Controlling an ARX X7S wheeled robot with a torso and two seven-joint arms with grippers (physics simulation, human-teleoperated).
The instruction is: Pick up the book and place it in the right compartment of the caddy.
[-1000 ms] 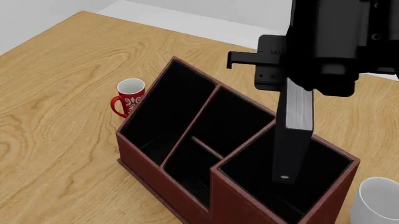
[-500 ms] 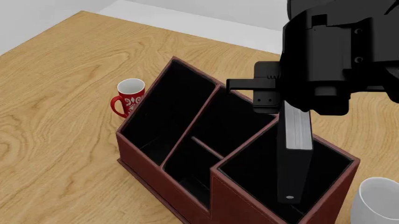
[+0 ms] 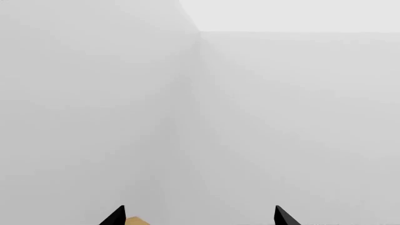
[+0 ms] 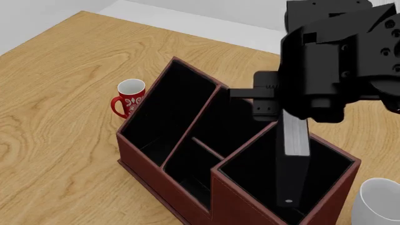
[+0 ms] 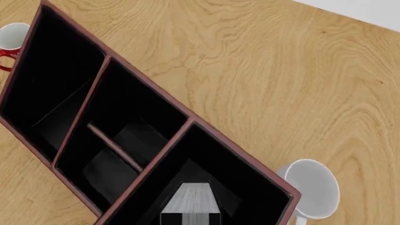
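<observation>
The reddish-brown caddy (image 4: 164, 183) stands on the wooden table, black inside. The black book (image 4: 292, 171) hangs upright with its white page edges (image 4: 296, 137) showing, its lower part down inside the right compartment (image 4: 328, 165). My right gripper (image 4: 293, 116) is shut on the book's top and is mostly hidden under the arm's black body. In the right wrist view the book (image 5: 194, 200) points straight down into that compartment (image 5: 250, 187) of the caddy (image 5: 237, 151). My left gripper (image 3: 200, 220) is open, facing a blank wall, holding nothing.
A red mug (image 4: 129, 97) stands by the caddy's left wall, also seen as the red mug (image 5: 12, 40) in the right wrist view. A white mug (image 4: 380, 199) sits close to the caddy's right corner, shown too as the white mug (image 5: 311, 187).
The right arm has come down with the book, which now reaches deeper into the right compartment. The caddy and both mugs have not moved.
</observation>
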